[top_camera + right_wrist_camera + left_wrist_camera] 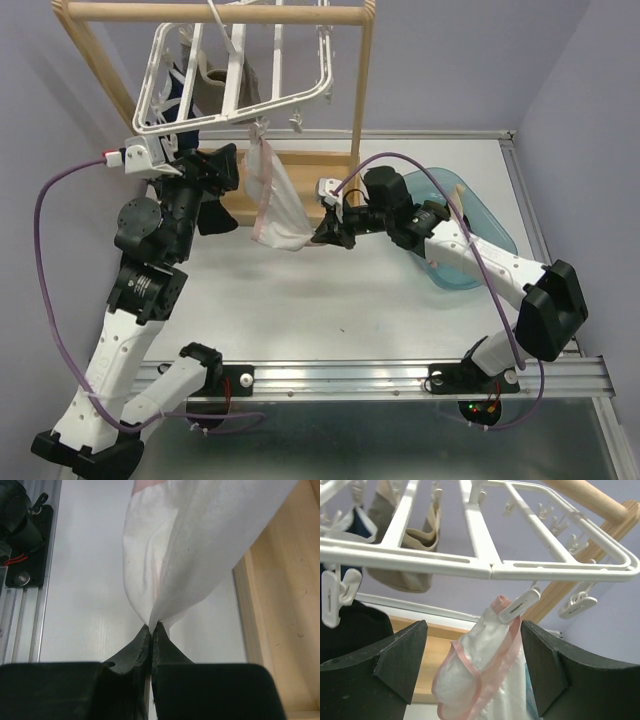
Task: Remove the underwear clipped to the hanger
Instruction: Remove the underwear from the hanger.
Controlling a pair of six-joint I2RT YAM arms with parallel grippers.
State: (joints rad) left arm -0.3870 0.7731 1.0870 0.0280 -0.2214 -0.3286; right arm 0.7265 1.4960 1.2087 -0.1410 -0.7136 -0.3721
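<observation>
The right end effector (151,627) pinches the bottom of the white, pink-edged cloth underwear (275,200) clipped to the white plastic hanger (232,115). The left end effector (473,630) is open beside its top.

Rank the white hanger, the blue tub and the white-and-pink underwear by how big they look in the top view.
1. hanger, clearly largest, though it hangs nearer the camera.
2. blue tub, partly covered by the right arm.
3. white-and-pink underwear, smallest.
</observation>
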